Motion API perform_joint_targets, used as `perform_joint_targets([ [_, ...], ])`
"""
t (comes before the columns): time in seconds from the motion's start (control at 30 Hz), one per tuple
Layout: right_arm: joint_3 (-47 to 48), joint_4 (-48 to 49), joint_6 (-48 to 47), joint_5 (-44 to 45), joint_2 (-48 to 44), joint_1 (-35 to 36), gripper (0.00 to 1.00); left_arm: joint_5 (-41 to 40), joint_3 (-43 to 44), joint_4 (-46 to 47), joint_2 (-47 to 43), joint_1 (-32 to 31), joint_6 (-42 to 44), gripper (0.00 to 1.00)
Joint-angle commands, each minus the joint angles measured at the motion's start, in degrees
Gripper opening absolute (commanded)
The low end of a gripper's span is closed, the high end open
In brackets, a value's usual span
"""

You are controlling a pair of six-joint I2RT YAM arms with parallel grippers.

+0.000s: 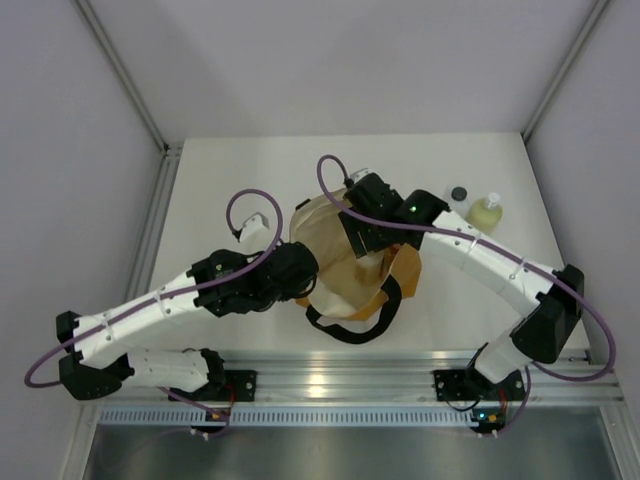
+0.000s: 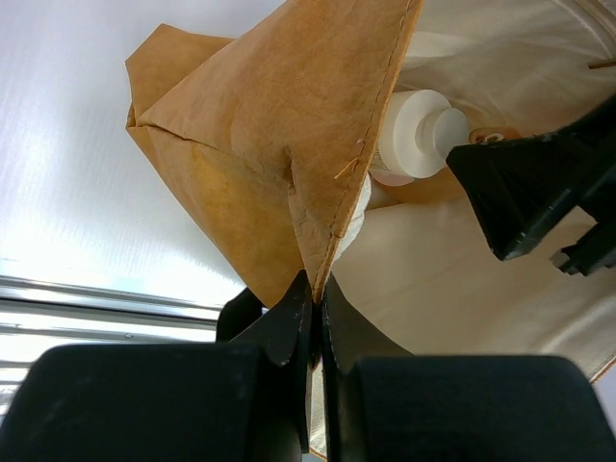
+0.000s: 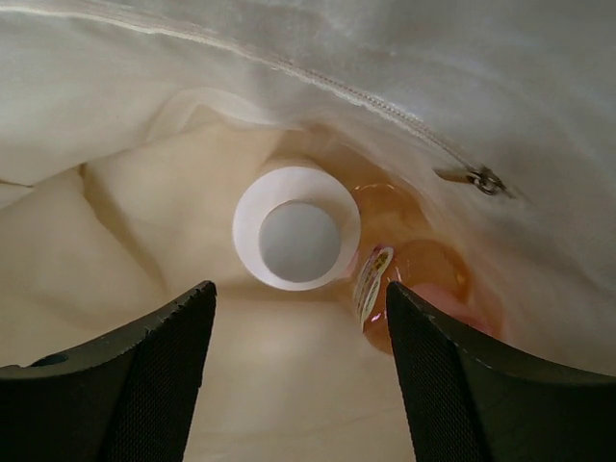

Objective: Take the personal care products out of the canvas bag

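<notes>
Top view looks down from afar; wrist views sit close, left at the canvas bag [image 1: 335, 270] rim, right inside; bag shared.

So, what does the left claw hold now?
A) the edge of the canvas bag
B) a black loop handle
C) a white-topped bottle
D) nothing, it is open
A: the left wrist view shows the left claw shut on the tan edge of the canvas bag.

A white table [image 1: 222, 165] meets a silver slotted rail [image 1: 340, 382] at its near edge, grey walls [image 1: 60, 120] around it
</notes>
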Motion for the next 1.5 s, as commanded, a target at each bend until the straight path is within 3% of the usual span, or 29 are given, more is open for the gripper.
perform_joint_targets([
  [0.0, -1.17, 0.96, -2.75, 0.13, 1.81, -2.45, 0.70, 0.25, -0.91, 1.45, -0.56, -0.26, -1.58, 0.00],
  [0.53, -7.15, 8.00, -3.63, -1.29, 5.68, -3.51, 0.68, 0.16, -1.35, 1.45, -0.56, -0.26, -1.41, 0.00],
  [0.93, -12.16, 10.81, -3.11, -0.66, 4.63, -4.21, 0.39, -0.54, -1.96, 1.45, -1.35, -0.26, -1.40, 0.00],
  [1.07, -12.25, 10.81, -2.93, -0.57, 4.02, -4.21, 0.15, -0.46, -2.05, 1.45, -1.26, -0.26, -1.49, 0.00],
  [1.13, -11.64, 10.81, -2.93, -0.66, 3.58, -4.21, 0.12, -0.46, -1.97, 1.45, -1.26, -0.26, -1.49, 0.00],
  [1.2, -10.41, 10.81, -3.02, -0.84, 3.05, -4.30, 0.00, -0.46, -1.97, 1.36, -1.26, -0.26, -1.49, 0.00],
  [1.47, -2.42, 10.72, -4.16, -2.59, 0.59, -3.16, 0.00, -0.37, -2.05, 1.45, -0.82, -0.26, -1.93, 0.00],
])
